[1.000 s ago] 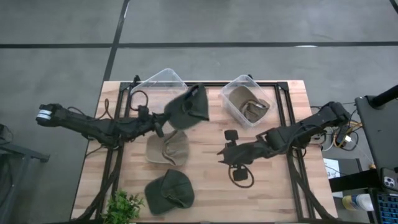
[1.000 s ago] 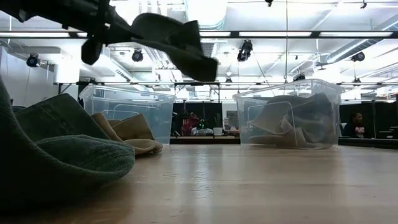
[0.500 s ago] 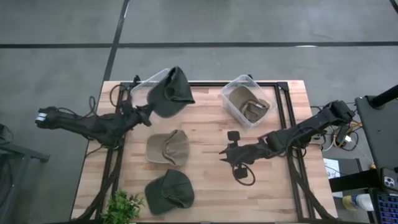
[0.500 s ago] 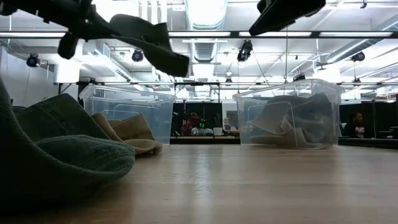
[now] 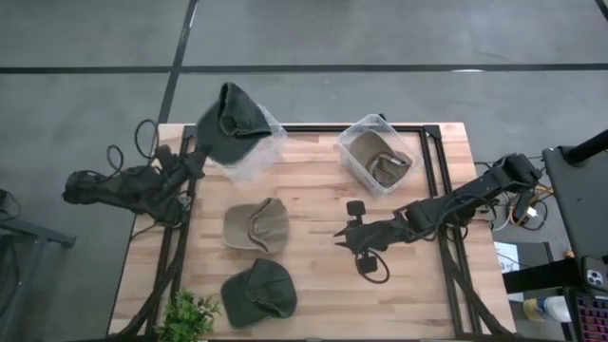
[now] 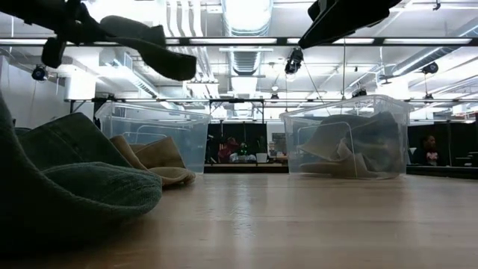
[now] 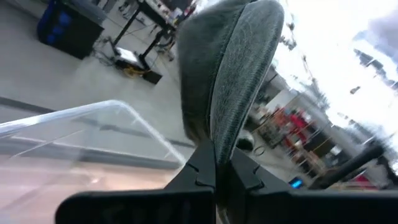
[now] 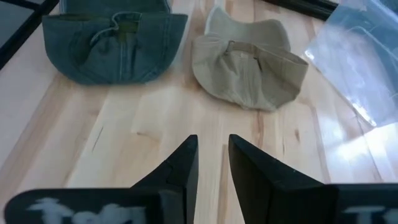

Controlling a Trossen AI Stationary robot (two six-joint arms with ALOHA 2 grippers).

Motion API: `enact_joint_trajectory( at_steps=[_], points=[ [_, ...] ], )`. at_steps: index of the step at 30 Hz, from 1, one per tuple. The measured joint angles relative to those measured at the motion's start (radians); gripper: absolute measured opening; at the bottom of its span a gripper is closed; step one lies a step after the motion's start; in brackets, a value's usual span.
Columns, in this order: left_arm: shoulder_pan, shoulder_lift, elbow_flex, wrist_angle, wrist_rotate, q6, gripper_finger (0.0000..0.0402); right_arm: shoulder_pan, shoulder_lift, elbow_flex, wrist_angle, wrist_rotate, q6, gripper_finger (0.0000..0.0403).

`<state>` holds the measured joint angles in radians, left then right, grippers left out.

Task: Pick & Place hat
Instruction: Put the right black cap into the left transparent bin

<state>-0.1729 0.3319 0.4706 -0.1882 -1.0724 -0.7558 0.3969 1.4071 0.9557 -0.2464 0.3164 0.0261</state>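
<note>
My left gripper (image 7: 214, 163) pinches the soft, light hat (image 5: 233, 122) by its edge over the bin (image 5: 258, 160); it droops. Right gripper (image 8: 212, 155) empty, fingers slightly apart.

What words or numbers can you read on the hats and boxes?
None can be read.
Dark green hat in the left pincer: no words showing.
Tan hat and green hat on the table: no labels showing.
Clear boxes: plain.
Right pincer: white marks at its base, too blurred to read.
</note>
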Motion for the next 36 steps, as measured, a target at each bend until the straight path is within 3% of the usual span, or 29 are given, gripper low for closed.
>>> enact_joint_trajectory(
  at_steps=[13, 24, 36],
  points=[
    [0.004, -0.01, -0.006, -0.174, 0.002, -0.029, 0.0003, 0.0, 0.003, -0.003, 0.035, -0.001, 0.004, 0.0091],
    [0.019, -0.01, -0.03, -0.187, -0.018, 0.006, 0.0018, 0.0, 0.003, -0.006, 0.045, -0.001, 0.0, 0.0075],
    [0.021, -0.01, -0.034, -0.172, -0.04, 0.014, 0.0018, 0.0, 0.003, -0.008, 0.047, -0.001, 0.01, 0.0086]
  ],
)
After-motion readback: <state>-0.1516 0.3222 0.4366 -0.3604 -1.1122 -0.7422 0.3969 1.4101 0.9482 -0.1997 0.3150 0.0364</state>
